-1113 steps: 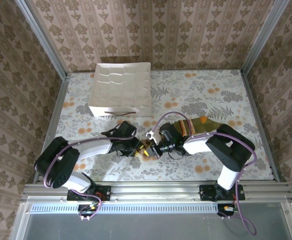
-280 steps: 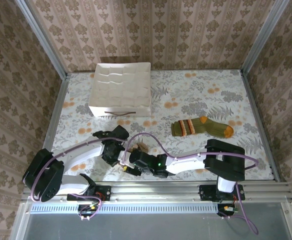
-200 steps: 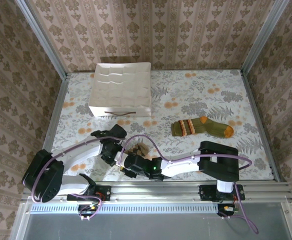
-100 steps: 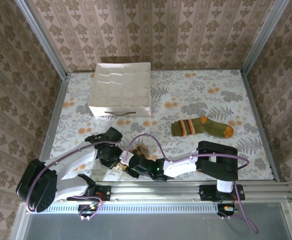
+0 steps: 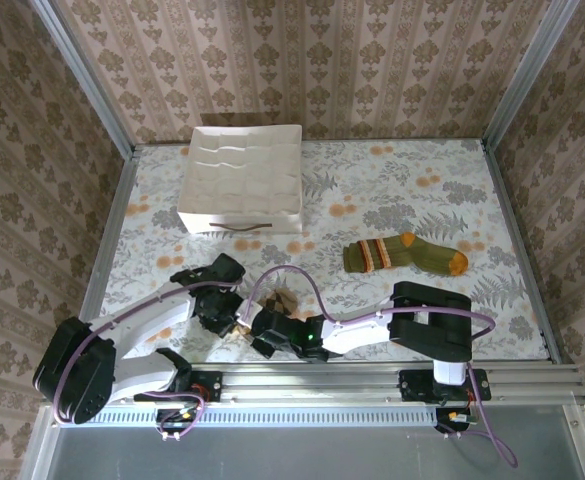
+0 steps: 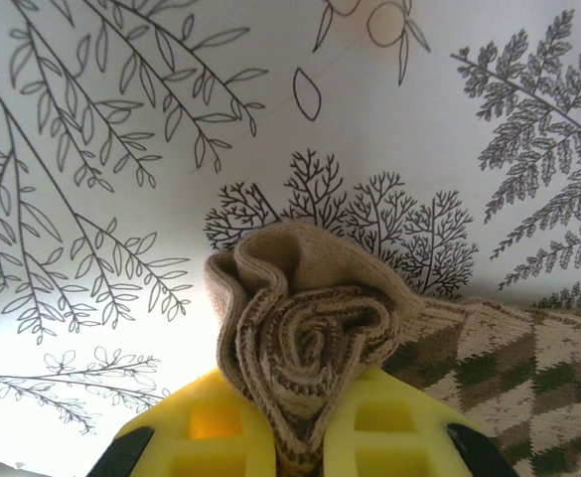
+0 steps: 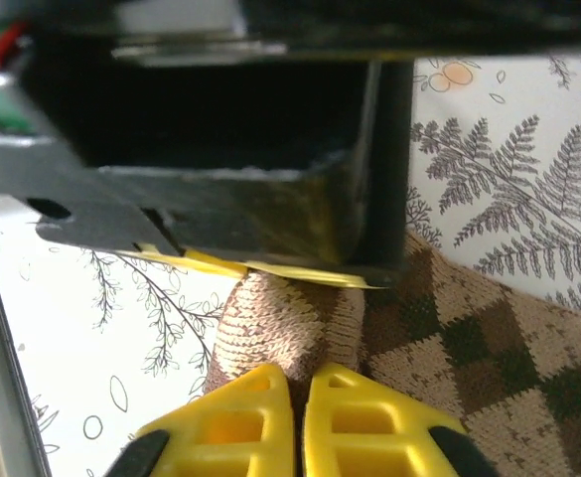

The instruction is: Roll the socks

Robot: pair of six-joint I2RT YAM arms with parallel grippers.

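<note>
- Argyle sock (image 6: 310,343), one end wound into a roll, lies on the near side of the white tray (image 5: 197,218).
- Left gripper (image 6: 295,442) pinches the roll.
- Right gripper (image 7: 300,412), fingers pressed together, sits beside it.
- Green sock (image 5: 404,254) lies right of the tray.

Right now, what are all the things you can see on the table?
argyle sock: one, tan and brown, near edge of the table, one end rolled up
green sock: one, olive with orange toe and heel, lying flat on the right side
tray: one, white with a grid, far left
table: one, white with leaf and flower print
left gripper: one, yellow fingers, shut on the argyle sock's roll
right gripper: one, yellow fingers, shut, right beside the roll
</note>
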